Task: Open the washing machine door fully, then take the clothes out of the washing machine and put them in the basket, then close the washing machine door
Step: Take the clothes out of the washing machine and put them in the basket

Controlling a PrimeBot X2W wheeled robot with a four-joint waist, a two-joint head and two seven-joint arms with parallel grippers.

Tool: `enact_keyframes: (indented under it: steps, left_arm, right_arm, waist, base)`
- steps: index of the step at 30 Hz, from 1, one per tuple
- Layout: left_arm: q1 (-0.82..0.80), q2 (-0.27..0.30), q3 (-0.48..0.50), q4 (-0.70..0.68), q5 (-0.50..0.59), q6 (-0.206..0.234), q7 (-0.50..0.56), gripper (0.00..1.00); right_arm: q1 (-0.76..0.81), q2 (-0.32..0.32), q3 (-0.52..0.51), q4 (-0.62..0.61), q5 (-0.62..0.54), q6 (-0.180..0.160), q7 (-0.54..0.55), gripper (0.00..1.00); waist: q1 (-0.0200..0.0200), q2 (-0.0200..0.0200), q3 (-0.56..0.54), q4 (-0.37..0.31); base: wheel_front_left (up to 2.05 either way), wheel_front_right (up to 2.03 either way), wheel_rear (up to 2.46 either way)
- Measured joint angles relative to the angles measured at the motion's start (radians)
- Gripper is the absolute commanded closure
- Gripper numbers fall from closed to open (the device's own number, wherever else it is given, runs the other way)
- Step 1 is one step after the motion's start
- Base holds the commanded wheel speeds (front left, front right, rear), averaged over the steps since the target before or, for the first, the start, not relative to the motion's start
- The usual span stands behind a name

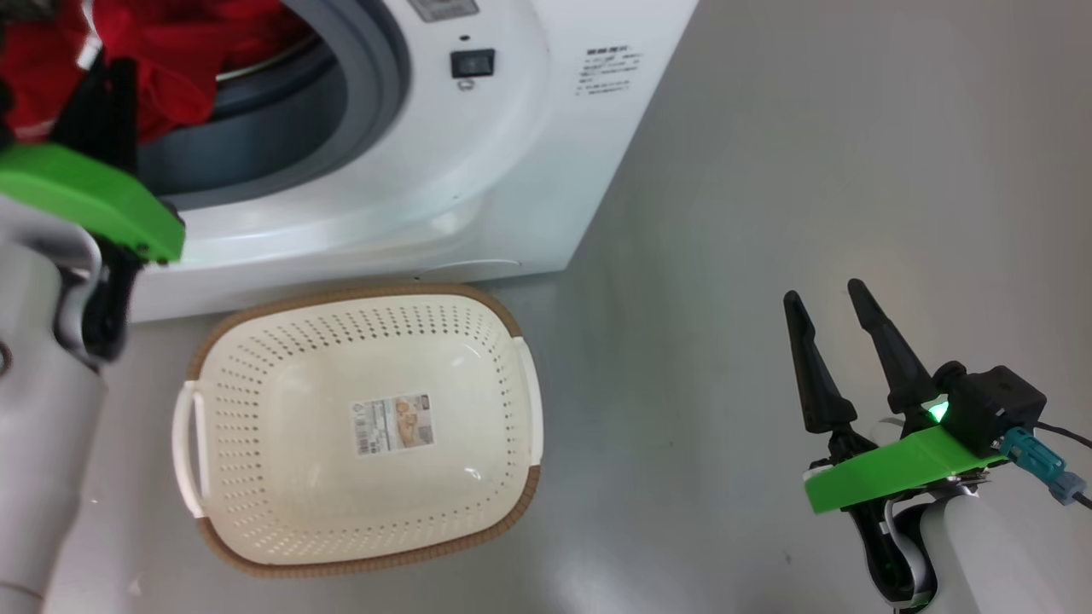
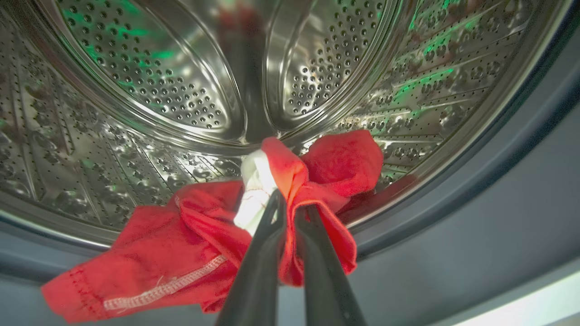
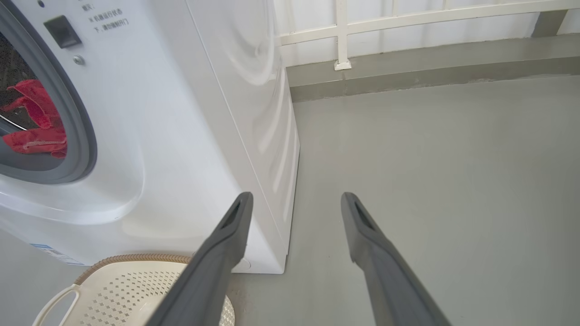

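The red clothes (image 2: 195, 235) with white trim hang over the grey seal at the mouth of the washing machine (image 1: 529, 170). My left gripper (image 2: 292, 203) is shut on a bunched fold of the clothes, just in front of the perforated steel drum (image 2: 149, 81). In the head view the clothes (image 1: 171, 51) show at the drum opening beyond my left arm. The cream basket (image 1: 281, 512) stands on the floor in front of the machine. My right gripper (image 1: 823, 294) hovers open over the floor to the right of the basket (image 3: 118, 294). The washing machine door is out of view.
Grey floor (image 1: 853, 153) stretches to the right of the machine. A low ledge and white railing (image 3: 408, 27) run along the back wall. The machine's side panel (image 3: 253, 113) stands well away from my right gripper's left finger.
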Motion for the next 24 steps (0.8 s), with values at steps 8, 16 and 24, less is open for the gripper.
enact_keyframes:
  steps: [8,16,24]
  left_arm:
    - [0.22,-0.092,0.263,-0.196,0.187,-0.001,0.0,1.0]
    - [0.392,-0.185,0.444,-0.386,0.324,-0.022,0.0,1.0]
    - [0.507,-0.241,0.511,-0.615,0.371,-0.023,0.0,1.0]
  right_arm:
    - [0.029,0.0,-0.029,0.007,-0.014,0.0,0.0,0.0]
    - [0.042,0.0,-0.053,0.004,-0.016,0.0,0.0,0.0]
    - [0.06,0.0,-0.061,0.002,-0.024,0.0,0.0,0.0]
  waist:
    - [0.0,0.0,-0.05,0.042]
    - [0.0,0.0,-0.078,0.076]
    - [0.0,0.0,-0.092,0.096]
  base:
    - [0.0,0.0,0.0]
    - [0.0,0.0,0.0]
    - [0.0,0.0,0.0]
